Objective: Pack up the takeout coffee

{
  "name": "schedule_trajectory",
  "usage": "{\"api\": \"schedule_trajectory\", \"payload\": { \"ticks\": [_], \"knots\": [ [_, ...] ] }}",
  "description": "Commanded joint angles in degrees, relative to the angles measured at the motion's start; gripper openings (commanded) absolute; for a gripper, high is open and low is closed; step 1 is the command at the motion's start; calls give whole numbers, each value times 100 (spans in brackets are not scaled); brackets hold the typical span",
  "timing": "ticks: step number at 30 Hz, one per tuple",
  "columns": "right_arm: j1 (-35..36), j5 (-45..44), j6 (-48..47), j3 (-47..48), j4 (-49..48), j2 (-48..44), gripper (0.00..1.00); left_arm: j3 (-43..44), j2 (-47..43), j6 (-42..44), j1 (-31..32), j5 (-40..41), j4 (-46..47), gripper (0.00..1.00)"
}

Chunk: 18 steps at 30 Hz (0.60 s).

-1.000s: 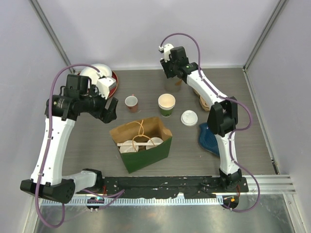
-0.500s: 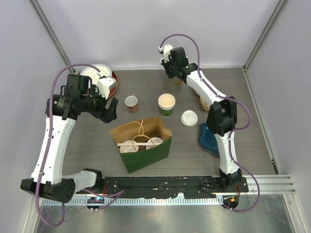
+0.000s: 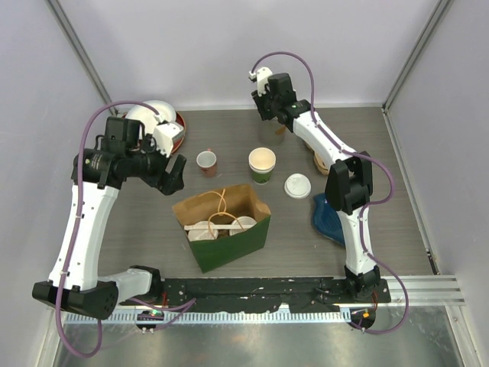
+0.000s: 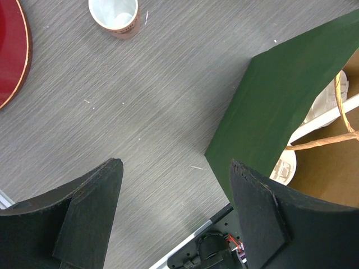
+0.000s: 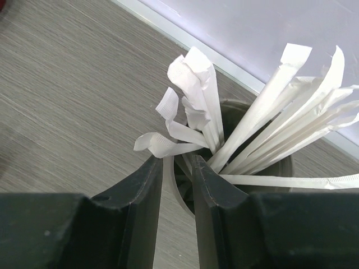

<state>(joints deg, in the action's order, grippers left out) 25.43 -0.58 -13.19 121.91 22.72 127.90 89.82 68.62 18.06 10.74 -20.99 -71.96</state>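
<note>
Cups [image 3: 205,229] in bag [image 3: 238,246]; another cup [image 3: 261,164] behind it.

No lettering, label, brand or number can be read on anything here.

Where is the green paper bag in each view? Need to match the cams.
Top external: the green paper bag stands at centre, just ahead of the arm bases, its open top up.
Left wrist: its green wall fills the right side.
Right wrist: not in it; only wrapped straws in a holder.
Shared landmark: the small red-and-white cup, beyond the bag in top external, at the top left in left wrist.
</note>
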Motion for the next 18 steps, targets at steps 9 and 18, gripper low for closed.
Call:
{"api": "schedule_trajectory", "payload": {
  "ticks": [9, 18],
  "knots": [
    [-3, 559, -34, -27, -646, -63, 36, 132, -50, 224, -37, -370, -195, 80],
    [-3, 331, -175, -71, -830, -1, 22, 97, -68, 303, -37, -432, -283, 80]
  ]
}}
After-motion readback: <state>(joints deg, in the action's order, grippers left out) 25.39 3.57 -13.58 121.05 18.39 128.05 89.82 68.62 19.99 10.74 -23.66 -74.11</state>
